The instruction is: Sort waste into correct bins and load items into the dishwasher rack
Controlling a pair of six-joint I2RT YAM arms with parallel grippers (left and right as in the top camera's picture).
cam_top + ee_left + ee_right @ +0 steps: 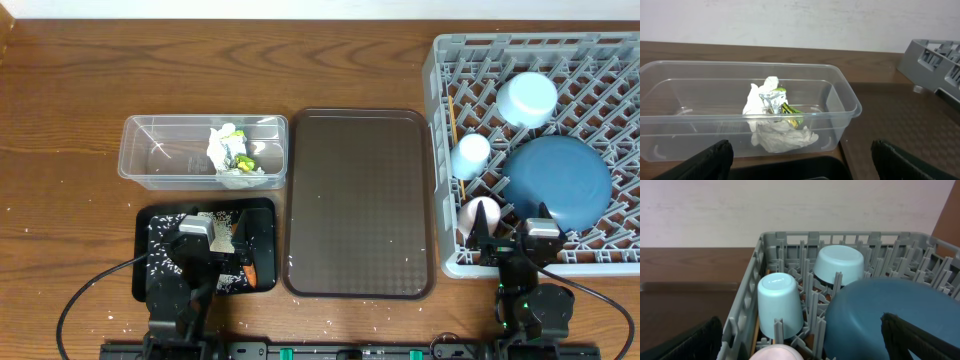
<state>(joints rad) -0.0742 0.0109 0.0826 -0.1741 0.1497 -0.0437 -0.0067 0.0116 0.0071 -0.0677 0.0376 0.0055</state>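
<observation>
Checking both tools, we find each spread wide and holding nothing. The carrot (248, 270) lies in the near right corner of the black tray (263, 222), just right of the left tool (800, 155), long axis running near to far. That tool is the nearer; the right tool (797, 330) hovers at the dishwasher rack (437, 150).

Left gripper (801, 150) and right gripper (801, 330) both gaped wide — fingers at each frame's lower corners.

A brown serving tray (360, 200), apparently fine-textured, lies flat on the dark wooden table (60, 100).
</observation>
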